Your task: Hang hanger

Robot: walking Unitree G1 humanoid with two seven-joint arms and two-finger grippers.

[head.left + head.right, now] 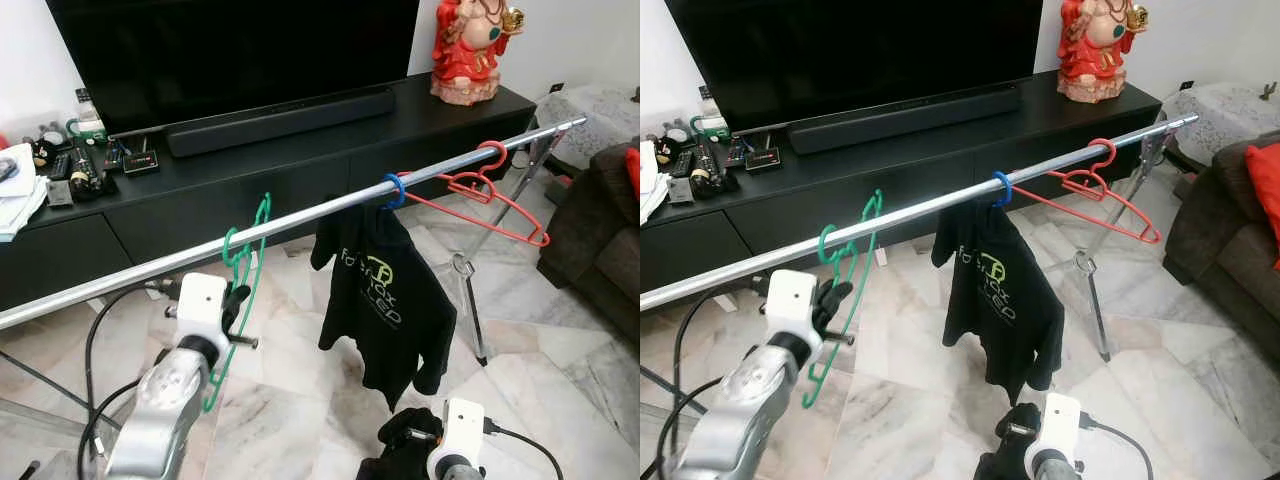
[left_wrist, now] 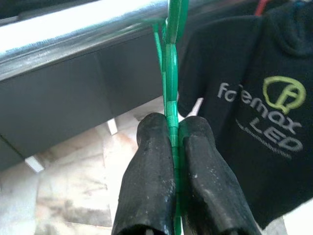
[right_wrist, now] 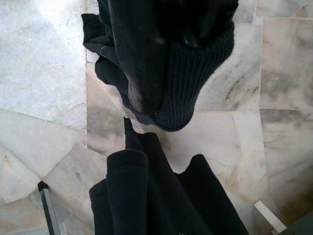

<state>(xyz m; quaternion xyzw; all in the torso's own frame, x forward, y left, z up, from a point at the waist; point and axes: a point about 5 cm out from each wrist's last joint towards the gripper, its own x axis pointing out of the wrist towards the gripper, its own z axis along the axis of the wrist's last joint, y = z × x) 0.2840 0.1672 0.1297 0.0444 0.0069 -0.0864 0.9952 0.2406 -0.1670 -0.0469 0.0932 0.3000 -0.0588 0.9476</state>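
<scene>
Left eye view: left end effector (image 1: 236,300) below the long silver metal rail (image 1: 300,213), green plastic hanger (image 1: 243,262) hooked over it.

Left wrist view: fingers (image 2: 151,171) clamped on the hanger stem. Risk: pulling away before letting go could unhook it.

Right wrist view: right end effector (image 3: 161,63) pinching a black knit garment (image 3: 146,196); fingertips hidden.

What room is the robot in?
Probably a living room in a home. There is a big TV on a long black cabinet, a sofa at the side and a marble floor. A clothes rail stands in front of the TV.
</scene>
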